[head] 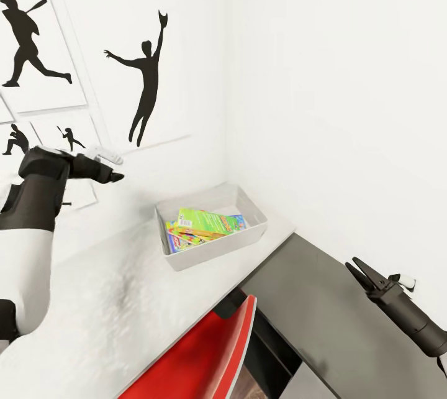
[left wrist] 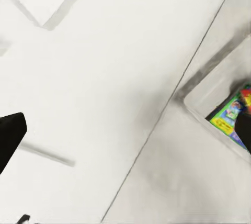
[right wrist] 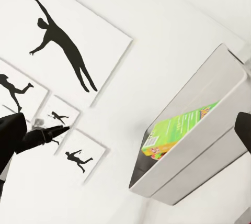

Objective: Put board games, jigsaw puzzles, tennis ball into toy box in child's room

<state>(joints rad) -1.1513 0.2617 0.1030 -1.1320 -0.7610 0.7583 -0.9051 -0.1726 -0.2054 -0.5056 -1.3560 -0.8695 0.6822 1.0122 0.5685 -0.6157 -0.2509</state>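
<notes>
Toy box [head: 211, 248] holding board games [head: 208, 225] sits in table [head: 118, 312] corner by white wall with silhouette pictures [head: 146, 76]; red chair [head: 205, 355] below. My left gripper [head: 115, 176] unclear, right gripper [head: 360, 271] open, empty.

Room corner: two plain white walls [head: 335, 76] meeting at a vertical seam. Left wall: white panels printed with black baseball-player silhouettes [head: 146, 82], one large leaping catcher, a batter, smaller figures below. Foreground: red chair back [head: 205, 355]. Lighting: even, soft, bright.
</notes>
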